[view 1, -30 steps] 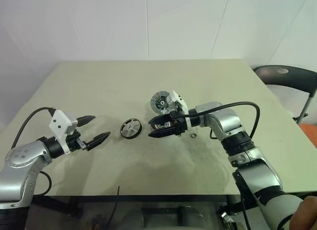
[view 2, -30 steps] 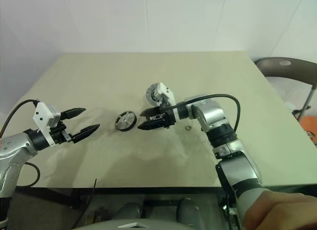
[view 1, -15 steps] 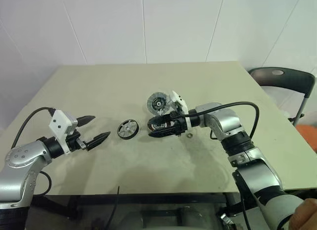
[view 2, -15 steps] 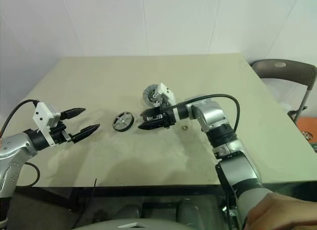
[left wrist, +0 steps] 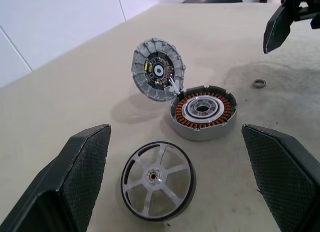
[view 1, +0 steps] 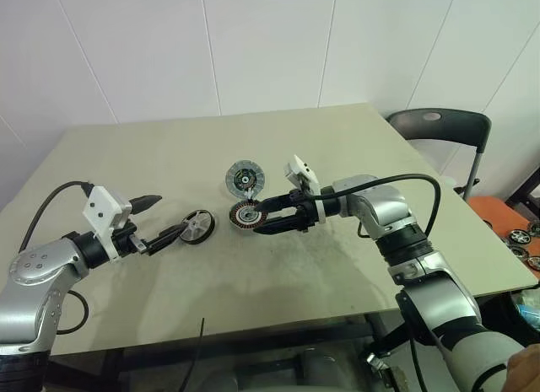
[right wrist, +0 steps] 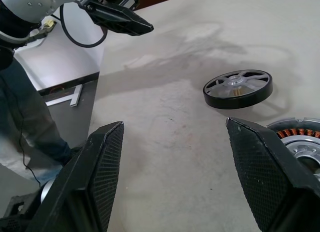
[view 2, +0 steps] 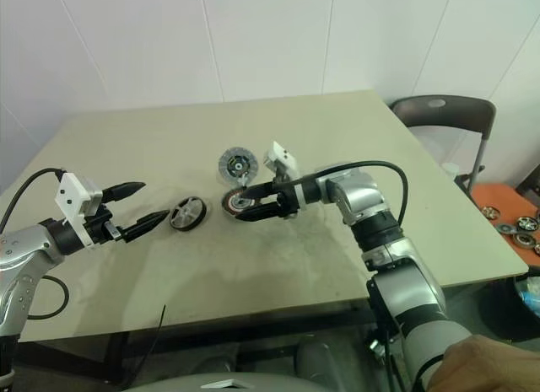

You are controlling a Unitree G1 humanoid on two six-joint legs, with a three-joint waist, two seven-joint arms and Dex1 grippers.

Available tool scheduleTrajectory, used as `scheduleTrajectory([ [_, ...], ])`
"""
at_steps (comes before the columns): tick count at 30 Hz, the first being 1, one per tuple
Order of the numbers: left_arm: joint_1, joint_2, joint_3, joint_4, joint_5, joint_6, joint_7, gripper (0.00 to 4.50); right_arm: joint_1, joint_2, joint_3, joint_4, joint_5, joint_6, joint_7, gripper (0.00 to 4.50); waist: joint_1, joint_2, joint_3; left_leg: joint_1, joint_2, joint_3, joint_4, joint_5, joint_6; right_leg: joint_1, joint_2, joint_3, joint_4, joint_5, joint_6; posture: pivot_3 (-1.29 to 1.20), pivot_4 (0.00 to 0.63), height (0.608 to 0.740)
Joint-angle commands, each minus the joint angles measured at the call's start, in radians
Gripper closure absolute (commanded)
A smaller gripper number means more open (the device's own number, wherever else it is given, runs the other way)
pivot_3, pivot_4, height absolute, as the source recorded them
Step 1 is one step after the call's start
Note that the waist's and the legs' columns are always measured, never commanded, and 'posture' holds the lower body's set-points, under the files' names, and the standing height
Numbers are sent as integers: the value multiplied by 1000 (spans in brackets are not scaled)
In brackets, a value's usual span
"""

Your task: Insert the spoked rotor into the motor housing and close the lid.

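Housing [view 1: 247,214]: your landmark; it lies flat on the desk [view 1: 337,156], copper windings up and nothing in it.
Lid [view 1: 243,178]: just behind the housing, tilted up on edge with its lower rim touching the housing's rim in the left wrist view.
Rotor [view 1: 197,226]: tilted on the desk just left of the housing, apart from it, spokes and hub showing.
Right gripper [view 1: 260,219]: you have it low over the desk at the housing's right side; its fingers [right wrist: 265,167] are part open and hold nothing, and one dark fingertip points toward the housing's rim.
Left gripper [view 1: 164,219]: left of the housing, beyond the rotor; fingers [left wrist: 75,177] wide apart and empty, the lower tip close to the rotor's left edge.
Small ring [left wrist: 258,83]: a tiny metal washer on the desk right of the housing, near your right arm.
Chair [view 1: 439,126]: dark seat off the desk's far right corner, well apart from the housing.
In the way: your right fingers hang in the air right of the housing; the rotor's short run to the housing is bare desk.
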Motion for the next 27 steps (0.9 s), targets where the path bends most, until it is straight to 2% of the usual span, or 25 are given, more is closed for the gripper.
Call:
scheduleTrajectory([
  [1,-14,11,18,-7,4,-16,-2,43,-22,5,-9,-9,4,-10,-1,1064,0,0,0,0,0,0,0,0,0,0,1,0,0,-1,-1,0,0,740],
  [11,-16,17,22,-9,2,-13,-5,43,-16,6,-11,-15,6,-8,1,1064,0,5,3,2,1,0,2,0,0,-1,2,2,6,-1,-3,0,0,740],
  [18,-17,16,22,-9,3,-12,-6,43,-15,5,-12,-16,5,-7,1,1064,4,7,5,-1,0,0,16,0,0,-2,2,4,9,-2,-3,0,0,740],
  [27,-29,15,19,2,7,-14,-11,43,-14,-2,-13,-21,9,0,1,1064,-4,7,5,-1,2,0,9,0,0,-3,5,4,9,-2,-3,0,0,740],
])
